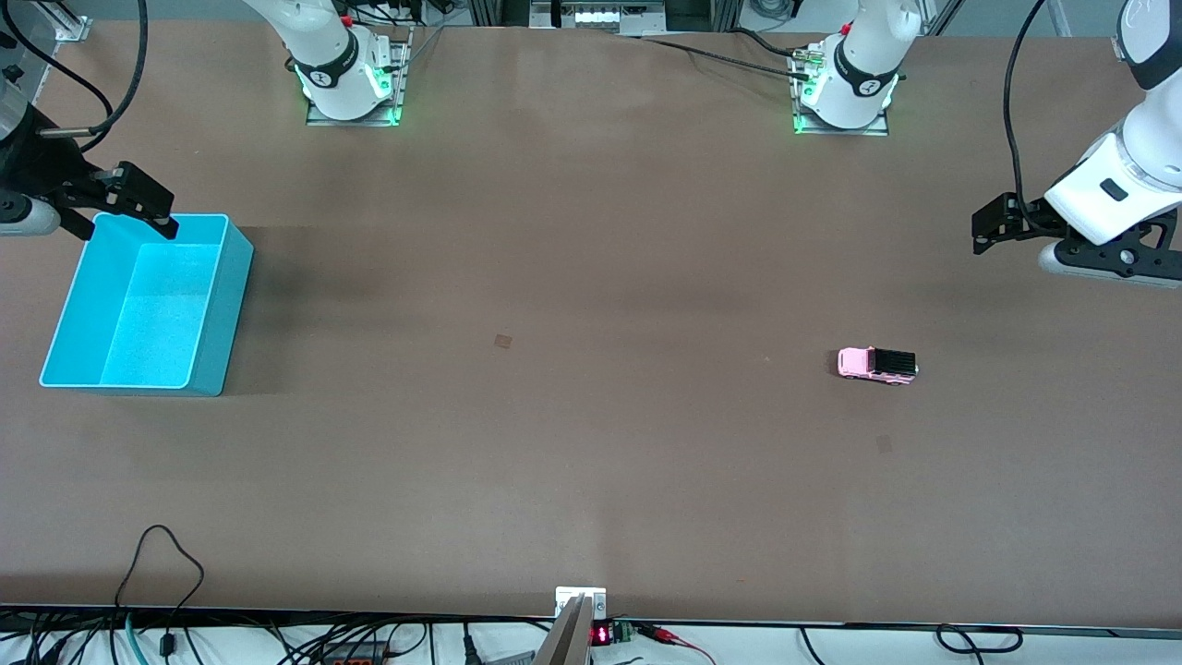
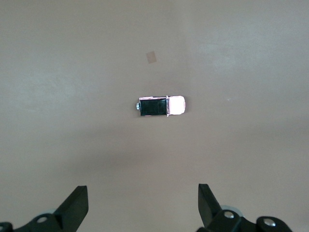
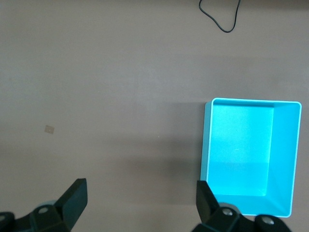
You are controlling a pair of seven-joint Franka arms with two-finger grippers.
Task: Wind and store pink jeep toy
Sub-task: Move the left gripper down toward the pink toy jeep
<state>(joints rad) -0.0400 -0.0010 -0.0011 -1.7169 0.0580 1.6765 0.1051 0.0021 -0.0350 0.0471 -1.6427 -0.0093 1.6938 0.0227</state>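
While both arms hang up in the air, the tiny light-pink boxy jeep toy with its black ribbed roof [image 1: 877,364] [image 2: 161,106] sits on its wheels on the brown bench [image 1: 591,462], toward the left arm's end. Left hand [image 1: 993,224] [image 2: 143,209] hovers spread wide and empty over bare bench, well apart from the jeep. Right hand [image 1: 138,199] [image 3: 141,205], fingers wide too, hangs over the rim of the open cyan plastic bin [image 1: 208,346] [image 3: 205,145].

Left gripper [image 1: 990,226] and right gripper [image 1: 138,199] aloft, fingers spread wide.
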